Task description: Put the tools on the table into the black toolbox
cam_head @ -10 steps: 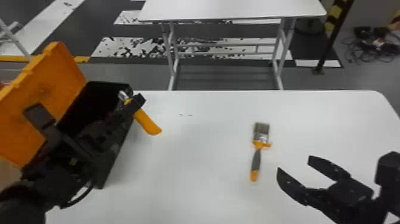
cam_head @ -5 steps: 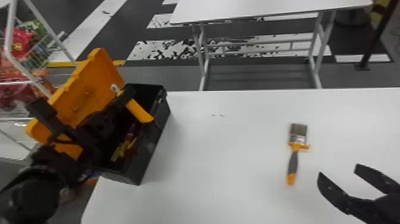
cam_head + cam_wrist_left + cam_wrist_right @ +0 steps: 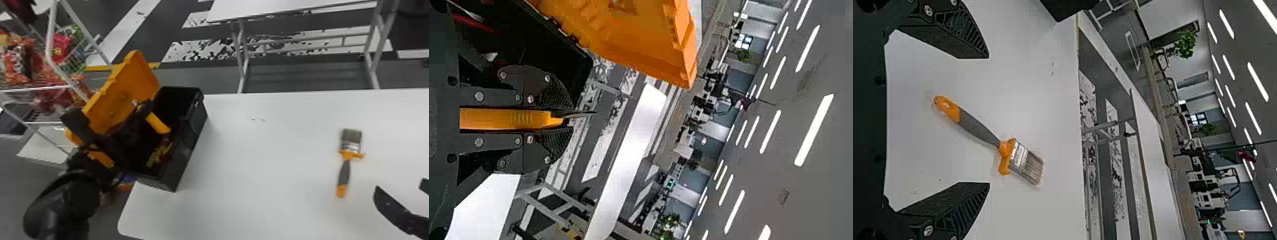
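Across most of the head view's lower right spreads the white tabletop (image 3: pixel 271 178), and beyond its far edge stands a second white table (image 3: pixel 287 8). To the left, off the tabletop, is a wire rack (image 3: pixel 49 48) stocked with colourful packets (image 3: pixel 19 60). The black toolbox (image 3: pixel 190 146) sits at the tabletop's left end with its orange lid (image 3: pixel 127 86) raised.

The left claw (image 3: pixel 145 110) is over the open toolbox, its two fingers pressed firmly against opposite sides of an orange-handled tool (image 3: pixel 158 123). The handle is pinched between them, and in the left wrist view a thin dark part extends past the fingertips. The right claw (image 3: pixel 399 185) is at the head view's right edge, spread wide with nothing between its fingers.

Near the right claw but apart from it, a paintbrush (image 3: pixel 344 172) lies flat on the tabletop, well away from the toolbox. Its grey and orange handle points toward the robot, its bristles toward the far edge. Smallest of all, some yellow and red items (image 3: pixel 158 154) lie inside the toolbox.
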{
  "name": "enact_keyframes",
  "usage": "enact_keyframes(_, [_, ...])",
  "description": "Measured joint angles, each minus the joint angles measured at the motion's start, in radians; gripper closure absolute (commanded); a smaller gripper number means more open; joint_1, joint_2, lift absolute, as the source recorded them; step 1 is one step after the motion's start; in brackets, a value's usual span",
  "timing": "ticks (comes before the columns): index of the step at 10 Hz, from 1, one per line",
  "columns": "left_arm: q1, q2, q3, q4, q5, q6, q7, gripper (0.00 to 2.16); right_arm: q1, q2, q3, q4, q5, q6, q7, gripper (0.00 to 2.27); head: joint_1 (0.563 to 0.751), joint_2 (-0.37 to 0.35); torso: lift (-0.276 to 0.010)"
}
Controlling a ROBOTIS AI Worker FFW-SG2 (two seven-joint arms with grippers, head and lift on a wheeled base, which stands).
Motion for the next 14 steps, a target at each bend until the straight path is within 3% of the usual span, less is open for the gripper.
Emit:
enact_keyframes(2, [0.020, -0.029, 0.002, -0.006, -0.007, -0.010, -0.004, 0.03, 0.000, 0.000, 0.010, -0.006, 0.002, 0.021, -0.026, 0.12, 0.695, 0.350, -0.075])
enact_keyframes(6, [0.177, -0.121, -0.085, -0.150, -0.086, -0.145, 0.001, 0.03, -0.032, 0.000, 0.060, -0.043, 0.014, 0.173, -0.109, 0.12, 0.695, 0.341, -0.075])
enact_keyframes(11, [0.329, -0.145, -0.280, -0.207, -0.154, -0.350, 0.030, 0.03, -0.133, 0.000, 0.156, -0.043, 0.070, 0.311, -0.292, 0.12, 0.695, 0.238, -0.075])
enact_keyframes(14, [0.389, -0.148, -0.379, -0.203, -0.251, -0.521, 0.094, 0.03, -0.184, 0.000, 0.210, -0.019, 0.100, 0.368, -0.387, 0.12, 0.695, 0.204, -0.075])
